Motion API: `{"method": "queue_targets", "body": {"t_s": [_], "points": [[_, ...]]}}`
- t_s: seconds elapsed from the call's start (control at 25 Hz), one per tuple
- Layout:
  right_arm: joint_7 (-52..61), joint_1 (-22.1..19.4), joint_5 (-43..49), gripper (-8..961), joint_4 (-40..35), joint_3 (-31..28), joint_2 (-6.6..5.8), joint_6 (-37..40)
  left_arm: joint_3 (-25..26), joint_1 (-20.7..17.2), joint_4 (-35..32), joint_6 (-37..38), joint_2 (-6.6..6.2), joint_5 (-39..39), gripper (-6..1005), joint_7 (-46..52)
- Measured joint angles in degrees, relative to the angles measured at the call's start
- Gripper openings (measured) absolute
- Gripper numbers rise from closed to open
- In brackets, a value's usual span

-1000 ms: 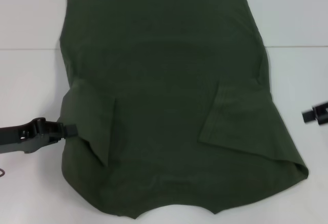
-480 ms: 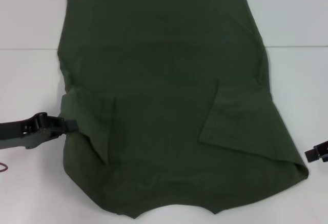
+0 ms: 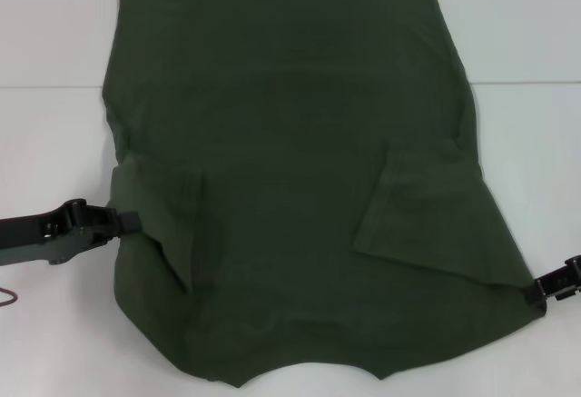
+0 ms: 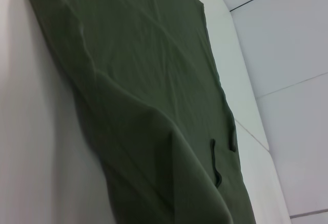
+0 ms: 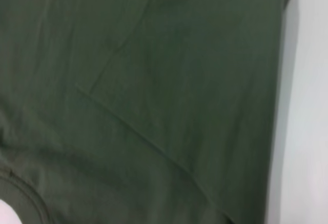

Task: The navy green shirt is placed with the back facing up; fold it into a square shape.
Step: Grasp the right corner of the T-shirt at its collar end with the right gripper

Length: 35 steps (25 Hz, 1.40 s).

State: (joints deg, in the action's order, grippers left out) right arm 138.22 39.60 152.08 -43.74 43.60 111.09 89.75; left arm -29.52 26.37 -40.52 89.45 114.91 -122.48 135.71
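Both hands touch the navy green shirt (image 3: 290,188) edges

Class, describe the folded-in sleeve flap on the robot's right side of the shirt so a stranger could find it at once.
Start with the white table and the large dark olive-green shirt spread across it. On the shirt's right half lies a sleeve flap folded inward, near the right gripper at the shirt's corner. Unlike the narrower, pointed left flap beside the left gripper, it is broad and four-sided.
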Motion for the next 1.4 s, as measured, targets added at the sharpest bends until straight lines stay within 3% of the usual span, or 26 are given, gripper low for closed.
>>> {"method": "queue_targets", "body": {"t_s": [0.64,1.4], "points": [[0.3,1.23,0.59,593,0.75,1.68,2.21,-3.48,-0.01,0.19,0.0,0.03,0.05,0.04,68,0.41],[0.03,3.28,-0.57,593,1.48,2.21,3.9,-3.27,0.0,0.27,0.0,-0.47,0.05,0.29,85,0.46]]}}
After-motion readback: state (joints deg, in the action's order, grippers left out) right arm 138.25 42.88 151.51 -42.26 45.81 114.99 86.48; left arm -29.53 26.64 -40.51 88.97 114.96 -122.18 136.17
